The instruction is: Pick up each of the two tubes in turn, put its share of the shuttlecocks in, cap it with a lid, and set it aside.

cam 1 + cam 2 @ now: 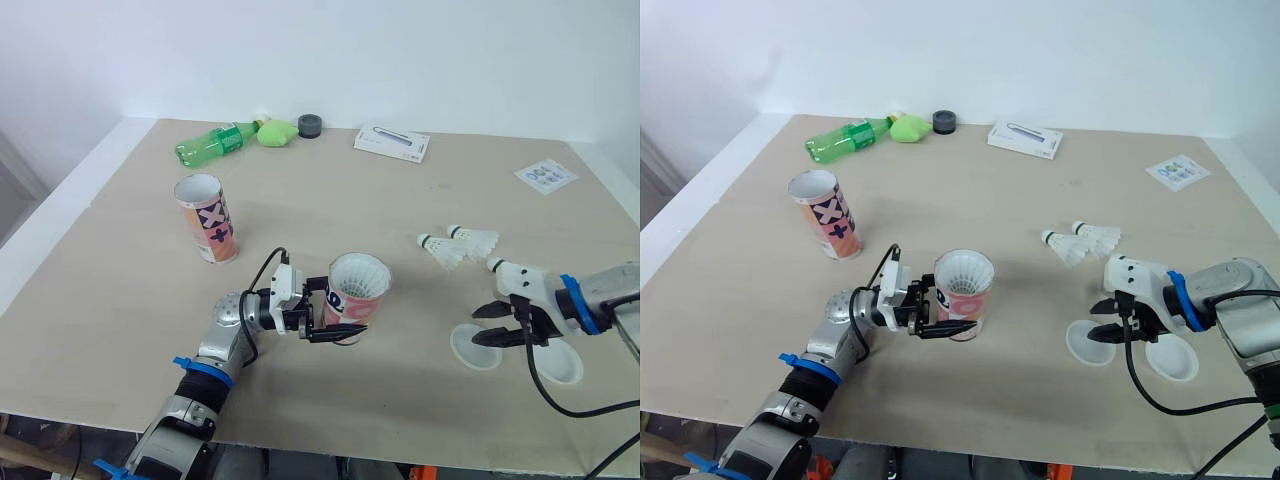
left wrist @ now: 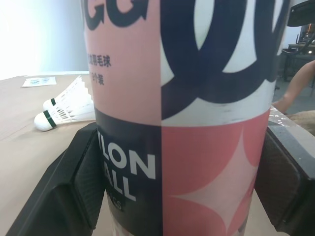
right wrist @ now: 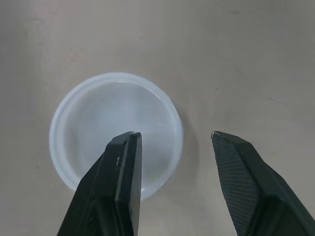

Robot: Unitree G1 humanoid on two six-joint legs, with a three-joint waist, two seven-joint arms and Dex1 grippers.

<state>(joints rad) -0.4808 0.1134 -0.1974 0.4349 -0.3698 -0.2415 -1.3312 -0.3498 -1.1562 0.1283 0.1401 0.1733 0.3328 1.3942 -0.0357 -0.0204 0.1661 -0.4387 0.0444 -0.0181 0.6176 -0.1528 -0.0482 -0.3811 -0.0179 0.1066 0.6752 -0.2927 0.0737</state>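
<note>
A matte beige tabletop (image 1: pixel 400 200) meets a plain white wall (image 1: pixel 400 50). Lower centre, the left gripper (image 1: pixel 338 322) clamps a glossy pink printed tube (image 1: pixel 358 292). Lower right, the right gripper (image 1: pixel 480 326), fingers apart, straddles the rim of a translucent round lid (image 1: pixel 470 352). Two feathered shuttlecocks (image 1: pixel 458 245) lie just above.

Left arm (image 1: pixel 222 345): your robot wore silver-grey shells, blue clamp rings (image 1: pixel 205 368) and a looping black cable (image 1: pixel 262 275).
Right arm (image 1: pixel 612 285): it showed a grey forearm, one blue ring (image 1: pixel 570 298) and a trailing black cable.
Left gripper (image 1: pixel 345 325): white housing carried black fingers (image 2: pixel 64 196).
Right gripper (image 1: pixel 478 326): white housing too; its black fingers had cross-hatched faces.
</note>
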